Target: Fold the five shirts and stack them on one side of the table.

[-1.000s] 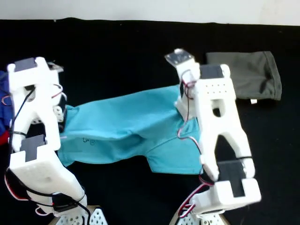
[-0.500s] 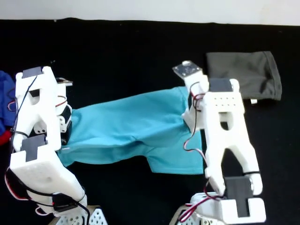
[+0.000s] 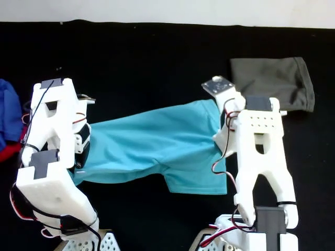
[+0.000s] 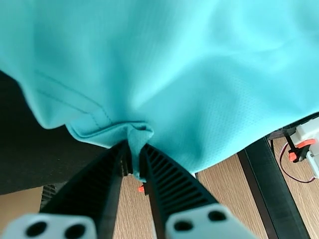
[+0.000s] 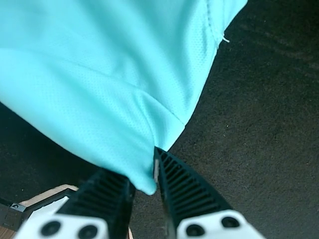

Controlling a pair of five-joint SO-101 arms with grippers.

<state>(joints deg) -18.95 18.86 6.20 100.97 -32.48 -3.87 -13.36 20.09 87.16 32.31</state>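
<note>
The left gripper (image 4: 135,152) is pinched on the hem of the teal shirt (image 4: 199,74). Its two black ribbed fingers (image 4: 167,175) are closed on a small bunched fold of the stitched edge, and the cloth spreads away from them across most of the frame. Past the hem lies the black table cover (image 4: 30,149). Beyond that are the wooden floor (image 4: 224,186) and, at the frame's edge, a white part (image 4: 308,137) with a red wire (image 4: 294,167).

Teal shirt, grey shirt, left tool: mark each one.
teal shirt (image 3: 152,141), high view, middle of the cloth.
grey shirt (image 3: 272,83), high view, its centre.
left tool (image 4: 135,153), left wrist view, between its fingertips.
</note>
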